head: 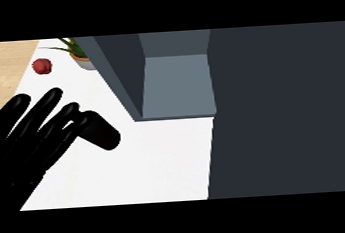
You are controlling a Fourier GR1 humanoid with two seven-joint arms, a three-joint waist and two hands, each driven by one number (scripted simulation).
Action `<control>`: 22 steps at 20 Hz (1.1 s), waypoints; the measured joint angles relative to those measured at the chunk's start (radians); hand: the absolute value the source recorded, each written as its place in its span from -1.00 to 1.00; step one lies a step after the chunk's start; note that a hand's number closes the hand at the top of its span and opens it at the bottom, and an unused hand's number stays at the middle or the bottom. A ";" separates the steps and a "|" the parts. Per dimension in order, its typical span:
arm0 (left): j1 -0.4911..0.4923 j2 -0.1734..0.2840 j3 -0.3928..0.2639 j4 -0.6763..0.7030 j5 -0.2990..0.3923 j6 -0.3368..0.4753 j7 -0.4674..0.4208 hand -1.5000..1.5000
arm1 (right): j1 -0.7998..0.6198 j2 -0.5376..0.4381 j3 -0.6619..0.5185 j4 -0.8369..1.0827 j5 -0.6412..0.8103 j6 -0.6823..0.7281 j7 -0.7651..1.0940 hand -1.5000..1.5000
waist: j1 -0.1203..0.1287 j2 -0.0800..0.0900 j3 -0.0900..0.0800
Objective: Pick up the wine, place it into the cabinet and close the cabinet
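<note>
My left hand [31, 141] shows at the left edge over the white counter [156, 159]. It is open, fingers straight and pointing up and away, and it holds nothing. The dark grey cabinet [121, 66] stands at the back middle, and its lighter grey inside [175, 83] shows bare. A large dark panel [286, 111], which looks like the cabinet's door, fills the right side of the view and hides what lies behind it. The dark wine bottle is partly visible beside my fingers. My right hand is out of sight.
A small red round object [42, 66] lies on the counter at the back left. A potted plant [79, 53] stands beside the cabinet's left wall. Wooden floor [1, 69] shows past the counter's left edge.
</note>
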 measured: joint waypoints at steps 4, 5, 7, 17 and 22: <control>-0.003 -0.014 -0.013 -0.017 -0.016 0.037 0.028 -1.00 | -0.016 0.000 -0.002 -0.009 -0.001 -0.001 0.029 -1.00 | -0.001 0.000 0.000; -0.011 -0.019 -0.022 -0.020 -0.018 0.059 0.039 -1.00 | -0.036 -0.001 -0.005 -0.010 0.001 -0.012 0.049 -1.00 | 0.000 0.000 0.000; -0.011 -0.032 -0.031 -0.013 -0.045 0.066 0.033 -1.00 | -0.040 -0.002 -0.019 -0.011 0.002 -0.008 0.050 -1.00 | -0.001 0.000 0.000; -0.007 -0.020 0.052 -0.011 -0.043 0.127 0.098 -1.00 | -0.083 0.008 -0.041 -0.005 -0.003 -0.005 0.090 -1.00 | 0.000 0.000 0.000; 0.016 -0.014 0.112 0.078 -0.057 0.051 0.044 -1.00 | -0.084 0.019 -0.040 -0.007 0.010 -0.006 0.087 -1.00 | -0.001 0.001 0.000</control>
